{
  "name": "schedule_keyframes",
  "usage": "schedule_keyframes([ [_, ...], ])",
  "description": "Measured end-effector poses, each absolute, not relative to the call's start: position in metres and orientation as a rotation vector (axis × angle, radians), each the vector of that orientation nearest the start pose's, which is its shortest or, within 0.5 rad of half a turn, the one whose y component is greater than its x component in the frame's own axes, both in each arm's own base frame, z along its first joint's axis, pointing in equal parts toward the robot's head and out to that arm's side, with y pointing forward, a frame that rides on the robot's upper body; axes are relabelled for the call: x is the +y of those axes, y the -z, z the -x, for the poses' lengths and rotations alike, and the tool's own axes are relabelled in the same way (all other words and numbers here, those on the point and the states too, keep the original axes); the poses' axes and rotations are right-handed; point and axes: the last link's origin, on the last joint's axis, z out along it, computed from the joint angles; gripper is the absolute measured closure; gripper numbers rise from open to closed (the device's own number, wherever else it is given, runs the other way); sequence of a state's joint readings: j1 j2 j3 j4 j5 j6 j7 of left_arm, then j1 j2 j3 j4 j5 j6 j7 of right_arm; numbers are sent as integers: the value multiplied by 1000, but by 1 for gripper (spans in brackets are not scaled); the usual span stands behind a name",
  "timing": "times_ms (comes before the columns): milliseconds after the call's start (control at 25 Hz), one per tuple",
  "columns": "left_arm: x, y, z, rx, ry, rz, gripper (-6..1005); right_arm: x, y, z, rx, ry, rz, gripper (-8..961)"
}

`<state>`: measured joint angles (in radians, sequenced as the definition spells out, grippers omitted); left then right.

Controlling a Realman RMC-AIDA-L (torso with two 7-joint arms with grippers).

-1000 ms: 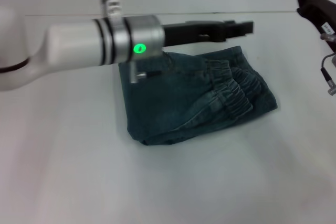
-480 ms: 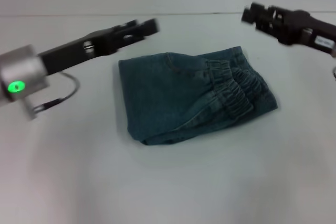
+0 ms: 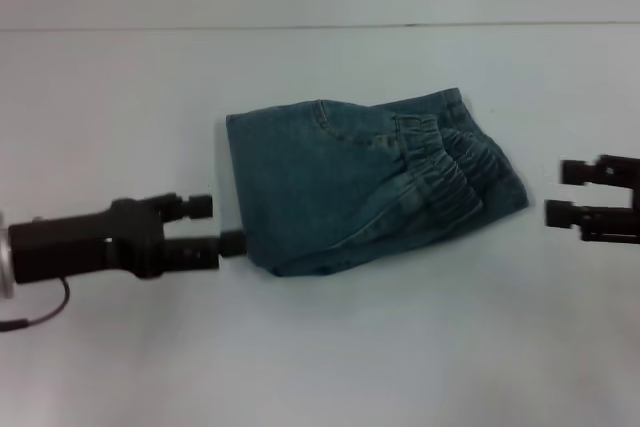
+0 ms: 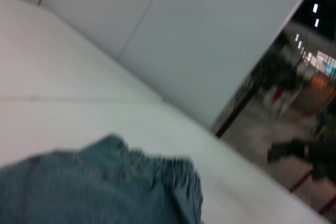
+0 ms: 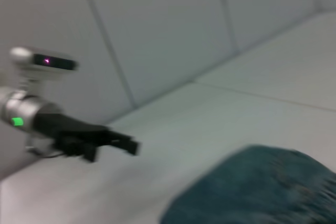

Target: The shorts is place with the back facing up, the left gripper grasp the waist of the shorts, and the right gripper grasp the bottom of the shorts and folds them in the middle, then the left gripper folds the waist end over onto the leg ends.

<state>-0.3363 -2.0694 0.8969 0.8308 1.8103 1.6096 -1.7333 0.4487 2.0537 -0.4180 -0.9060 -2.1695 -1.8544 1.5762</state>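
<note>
Head view overlooks the shorts (image 3: 365, 187); wrist views face inward, low.

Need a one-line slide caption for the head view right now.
Folded shorts on the white table, left tool and right tool open on either side, neither touching.

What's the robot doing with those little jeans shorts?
The robot was folding them. The shorts lie folded on the white table, with the crinkly waist band on top. Nobody is holding them now. The left claw is low by the shorts' left edge, open, not gripping the cloth. The right claw is off to the right side, open too, with a gap between it and the shorts.
</note>
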Motion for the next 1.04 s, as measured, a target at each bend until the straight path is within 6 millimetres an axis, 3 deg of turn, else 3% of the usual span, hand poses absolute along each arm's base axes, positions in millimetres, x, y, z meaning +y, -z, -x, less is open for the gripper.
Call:
schedule_keyframes([
  [120, 291, -6, 272, -1016, 731, 2696, 50, 288, -74, -306, 850, -665, 2601, 234],
  [360, 294, -3, 269, -1007, 704, 2699, 51, 283, -69, -313, 862, -674, 2576, 146],
  [1040, 297, -3, 265, -1001, 711, 2714, 52, 283, -67, -313, 865, -668, 2577, 146],
])
